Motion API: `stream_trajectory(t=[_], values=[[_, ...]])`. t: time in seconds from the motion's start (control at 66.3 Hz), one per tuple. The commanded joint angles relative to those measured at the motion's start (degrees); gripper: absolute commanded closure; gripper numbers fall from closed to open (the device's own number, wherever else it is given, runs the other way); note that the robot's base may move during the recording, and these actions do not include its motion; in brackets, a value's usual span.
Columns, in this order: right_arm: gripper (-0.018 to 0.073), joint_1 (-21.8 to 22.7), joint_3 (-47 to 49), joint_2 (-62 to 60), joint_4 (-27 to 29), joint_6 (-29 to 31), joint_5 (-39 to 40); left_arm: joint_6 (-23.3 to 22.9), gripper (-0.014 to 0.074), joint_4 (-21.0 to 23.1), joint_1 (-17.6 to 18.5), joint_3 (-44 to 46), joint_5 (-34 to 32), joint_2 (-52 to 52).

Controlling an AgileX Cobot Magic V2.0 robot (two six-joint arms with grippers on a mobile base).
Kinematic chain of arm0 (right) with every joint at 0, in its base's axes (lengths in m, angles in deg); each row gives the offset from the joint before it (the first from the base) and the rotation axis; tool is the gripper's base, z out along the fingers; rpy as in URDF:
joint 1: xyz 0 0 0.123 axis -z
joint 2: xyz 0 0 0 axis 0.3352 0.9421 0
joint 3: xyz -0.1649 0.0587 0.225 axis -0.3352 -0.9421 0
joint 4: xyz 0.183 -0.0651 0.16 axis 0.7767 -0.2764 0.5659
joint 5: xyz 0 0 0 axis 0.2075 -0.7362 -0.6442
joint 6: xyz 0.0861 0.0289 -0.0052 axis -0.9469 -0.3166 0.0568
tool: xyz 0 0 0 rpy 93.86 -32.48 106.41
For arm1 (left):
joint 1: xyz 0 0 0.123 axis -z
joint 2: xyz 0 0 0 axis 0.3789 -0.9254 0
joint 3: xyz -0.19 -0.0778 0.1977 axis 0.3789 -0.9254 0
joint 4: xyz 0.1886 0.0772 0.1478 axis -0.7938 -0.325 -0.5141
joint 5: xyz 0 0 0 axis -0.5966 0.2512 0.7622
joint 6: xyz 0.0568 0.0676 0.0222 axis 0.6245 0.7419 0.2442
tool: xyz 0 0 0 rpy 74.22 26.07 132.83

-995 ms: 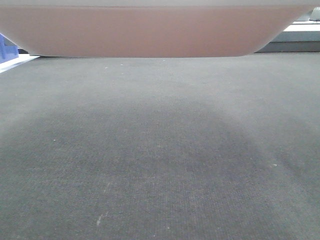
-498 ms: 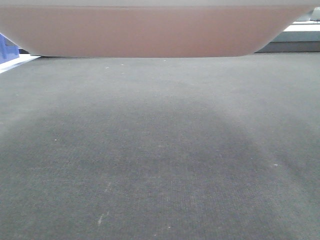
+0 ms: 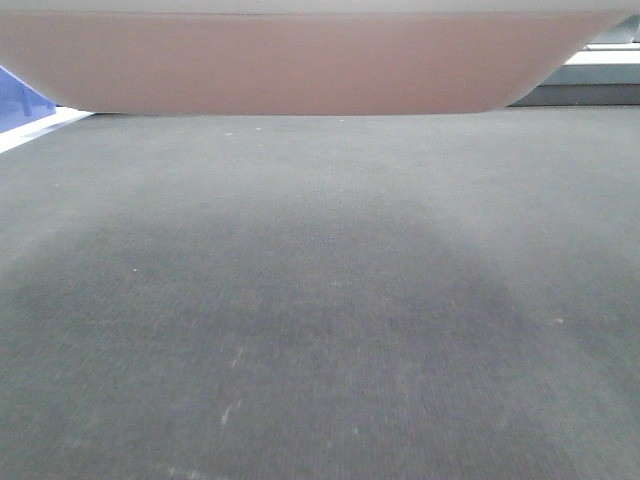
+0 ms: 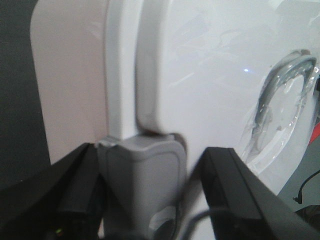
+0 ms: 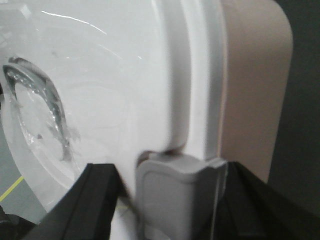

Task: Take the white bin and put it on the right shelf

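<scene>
Translucent pinkish-white plastic bin (image 3: 290,65) with a glossy white lid (image 4: 210,75) is hanging over dark grey carpet (image 3: 320,300), its contents hidden. The left gripper (image 4: 150,200) and the right gripper (image 5: 170,200) are each clamping a grey lid latch at 6 o'clock in their wrist views.

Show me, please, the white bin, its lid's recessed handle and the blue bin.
white bin (image 3: 300,70): front view, pinkish side wall.
recessed handle (image 4: 280,95): left wrist view, curved grip.
blue bin (image 3: 22,105): front view, visible corner.

Left gripper (image 4: 150,200): two matte black, blocky, angular fingers (image 4: 232,187) are seen, wedge-shaped with flat inner faces. A thin dark cable is seen curling low between them, and a tiny green light is noted near the left finger's base. Right gripper (image 5: 170,205): the same black angular fingers (image 5: 92,200) are seen, plain surfaced, edges slightly blurred; no markings can be made out.
</scene>
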Motion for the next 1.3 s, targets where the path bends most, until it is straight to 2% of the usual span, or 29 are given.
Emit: stream_trajectory(t=[0.0, 1.282], values=[[0.0169, -1.09, 2.15, -0.95, 14.86, 0.48, -6.28, 0.75, 0.0346, 13.87, 1.46, 1.95, 5.10, 0.40], [0.0169, -1.09, 2.15, -0.95, 14.86, 0.48, -6.53, 0.75, 0.0346, 13.87, 1.46, 1.95, 5.10, 0.40]])
